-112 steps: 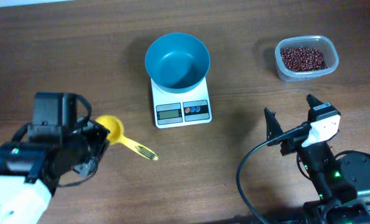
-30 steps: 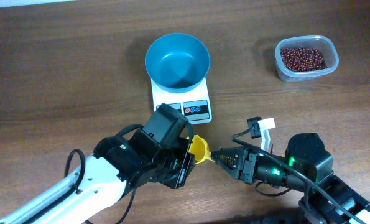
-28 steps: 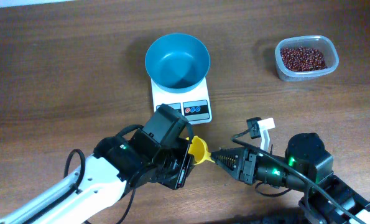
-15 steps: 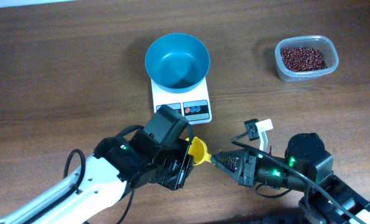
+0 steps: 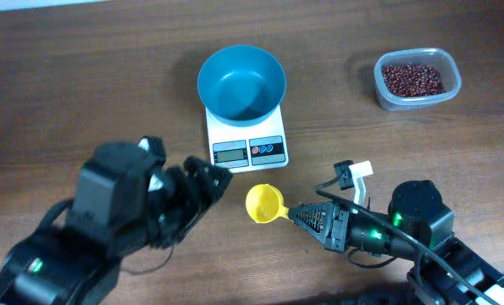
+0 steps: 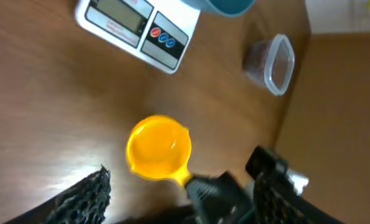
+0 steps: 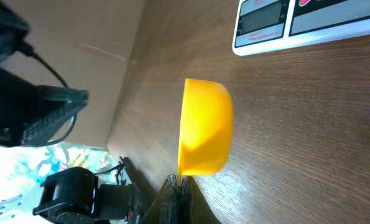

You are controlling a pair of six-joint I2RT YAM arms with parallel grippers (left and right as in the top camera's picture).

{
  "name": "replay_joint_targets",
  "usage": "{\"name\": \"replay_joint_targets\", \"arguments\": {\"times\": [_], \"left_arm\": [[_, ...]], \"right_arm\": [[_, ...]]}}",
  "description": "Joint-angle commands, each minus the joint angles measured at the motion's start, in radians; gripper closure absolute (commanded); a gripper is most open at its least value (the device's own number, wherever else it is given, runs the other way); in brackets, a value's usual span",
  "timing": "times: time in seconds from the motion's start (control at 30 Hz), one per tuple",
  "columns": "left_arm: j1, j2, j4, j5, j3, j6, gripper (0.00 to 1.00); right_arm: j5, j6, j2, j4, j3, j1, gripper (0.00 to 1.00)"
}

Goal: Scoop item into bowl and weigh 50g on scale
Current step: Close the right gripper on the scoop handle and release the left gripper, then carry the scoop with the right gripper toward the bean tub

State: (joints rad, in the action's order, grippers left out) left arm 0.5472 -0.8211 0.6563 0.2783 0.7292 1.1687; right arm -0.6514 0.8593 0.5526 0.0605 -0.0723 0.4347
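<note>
Judging by their look, we expect the beans (image 5: 412, 79), heaped in the clear tub (image 5: 379, 89) well to the right of the scale (image 5: 247, 151), to be hard, light and quick to roll. No pinch will carry them, so we take them with the stiff yellow scoop (image 5: 264, 203), gripped by its thin handle. The right gripper (image 5: 296, 213) is clenched on that handle, with the cup out in front of the scale. The left gripper (image 5: 207, 175) stands spread wide beside the cup, holding nothing. The teal bowl (image 5: 241, 82) sits empty on the scale.
</note>
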Motion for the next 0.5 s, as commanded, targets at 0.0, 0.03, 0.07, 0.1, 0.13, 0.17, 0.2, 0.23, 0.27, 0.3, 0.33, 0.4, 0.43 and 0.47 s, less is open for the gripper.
{"name": "replay_joint_targets", "arguments": {"times": [0.0, 0.03, 0.07, 0.1, 0.13, 0.17, 0.2, 0.23, 0.27, 0.3, 0.33, 0.4, 0.43, 0.47], "left_arm": [[-0.005, 0.075, 0.186, -0.105, 0.004, -0.079, 0.11], [-0.005, 0.072, 0.245, -0.112, 0.004, -0.079, 0.01], [-0.005, 0.072, 0.246, -0.124, 0.004, -0.079, 0.01], [-0.005, 0.072, 0.253, -0.159, 0.004, -0.079, 0.01], [-0.005, 0.072, 0.282, -0.183, 0.004, -0.079, 0.01], [-0.005, 0.072, 0.28, -0.208, 0.004, -0.079, 0.01], [-0.005, 0.072, 0.281, -0.295, 0.004, -0.079, 0.01], [-0.005, 0.067, 0.281, -0.353, 0.004, -0.079, 0.01], [-0.005, 0.055, 0.278, -0.389, 0.004, -0.093, 0.01], [-0.005, 0.026, 0.242, -0.409, 0.004, -0.214, 0.01], [-0.005, 0.004, 0.208, -0.408, 0.004, -0.3, 0.01], [-0.005, -0.1, 0.059, -0.378, 0.008, -0.555, 0.01], [-0.005, -0.161, 0.028, -0.356, 0.027, -0.637, 0.01], [-0.005, -0.24, 0.029, -0.353, 0.07, -0.673, 0.01]], "right_arm": [[0.067, -0.016, -0.002, -0.024, -0.058, 0.002, 0.96], [0.151, -0.029, -0.002, -0.137, -0.166, 0.002, 0.96], [0.168, -0.055, -0.002, -0.168, -0.2, 0.002, 0.96], [0.204, -0.075, -0.002, -0.218, -0.244, 0.002, 0.96], [0.275, -0.074, -0.002, -0.275, -0.309, 0.002, 0.96], [0.283, -0.074, -0.002, -0.274, -0.324, 0.002, 0.96], [0.283, -0.074, -0.002, -0.268, -0.332, 0.002, 0.96], [0.281, -0.074, -0.002, -0.263, -0.332, 0.002, 0.96], [0.282, -0.076, -0.003, -0.254, -0.332, 0.002, 0.96], [0.262, -0.089, -0.003, -0.156, -0.332, 0.002, 0.96], [0.259, -0.089, -0.003, -0.062, -0.332, 0.002, 0.96], [0.314, 0.004, -0.003, 0.109, -0.333, 0.002, 0.96], [0.371, 0.066, -0.001, 0.129, -0.333, 0.002, 0.96], [0.388, 0.067, 0.005, 0.143, -0.333, 0.002, 0.96]]}}
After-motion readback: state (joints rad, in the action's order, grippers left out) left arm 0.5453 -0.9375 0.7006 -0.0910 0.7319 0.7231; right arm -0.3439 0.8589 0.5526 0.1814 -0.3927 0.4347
